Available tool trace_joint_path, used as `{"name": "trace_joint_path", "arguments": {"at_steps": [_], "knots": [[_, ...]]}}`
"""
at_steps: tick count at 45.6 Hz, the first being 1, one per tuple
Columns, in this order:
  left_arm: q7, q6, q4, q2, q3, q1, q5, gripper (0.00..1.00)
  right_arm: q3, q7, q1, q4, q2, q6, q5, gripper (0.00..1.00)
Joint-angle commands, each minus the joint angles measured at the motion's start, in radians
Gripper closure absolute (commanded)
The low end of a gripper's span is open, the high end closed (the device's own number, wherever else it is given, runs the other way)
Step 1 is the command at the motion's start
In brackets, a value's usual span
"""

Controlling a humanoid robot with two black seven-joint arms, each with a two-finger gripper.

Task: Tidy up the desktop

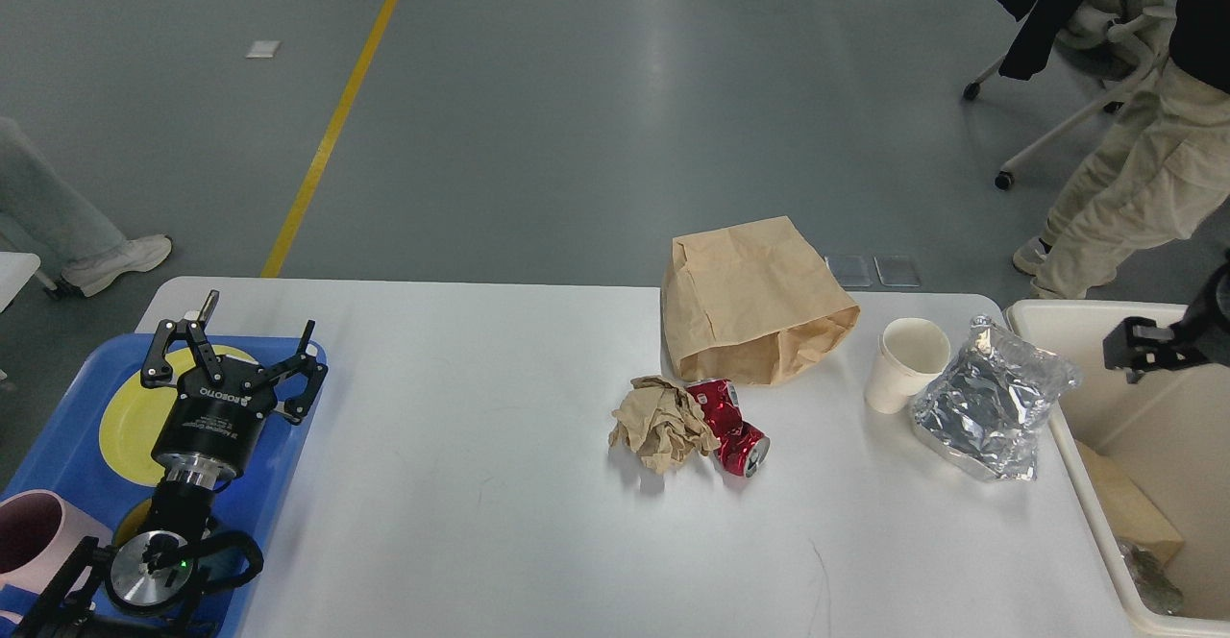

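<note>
The white desktop point(480, 494) holds a brown paper bag point(754, 302) lying on its side, a crumpled brown paper wad point(658, 424) touching a crushed red can point(735, 427), a white paper cup point(903, 364) and a crinkled foil bag point(995, 398). My left gripper point(240, 350) is open and empty above the blue tray point(58, 427) at the left. My right gripper point(1134, 350) comes in at the right edge above the cream bin point(1057, 316). It is small and dark, and its fingers cannot be told apart.
The tray carries a yellow plate point(130, 417) and a pink mug point(29, 542). The bin holds a brown piece point(1129, 508) and some scraps. A person point(1134, 177) and a wheeled chair point(1047, 129) stand beyond the far right corner. Another person's shoe point(120, 258) is at the left.
</note>
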Motion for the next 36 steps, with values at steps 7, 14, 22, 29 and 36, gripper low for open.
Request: {"name": "trace_joint_path", "arguments": {"at_steps": [7,14,22,29,36], "knots": [[-0.002,0.0,0.001,0.0,0.001,0.0,0.0,0.03,0.104,0.002,0.367,0.195,0.109,0.248,0.037,0.0],[-0.002,0.0,0.001,0.0,-0.001,0.0,0.0,0.04,0.173,0.004,0.503,0.323,0.189,0.245,0.1,0.0],[-0.002,0.0,0.001,0.0,-0.001,0.0,0.001,0.03,0.241,0.005,0.543,0.343,0.205,0.209,0.109,0.0],[-0.002,0.0,0.001,0.0,0.001,0.0,0.0,0.03,0.251,0.007,0.536,0.343,0.207,0.145,0.117,0.0],[-0.002,0.0,0.001,0.0,0.001,0.0,0.001,0.03,0.257,0.007,0.471,0.314,0.212,0.099,0.154,0.0]]}}
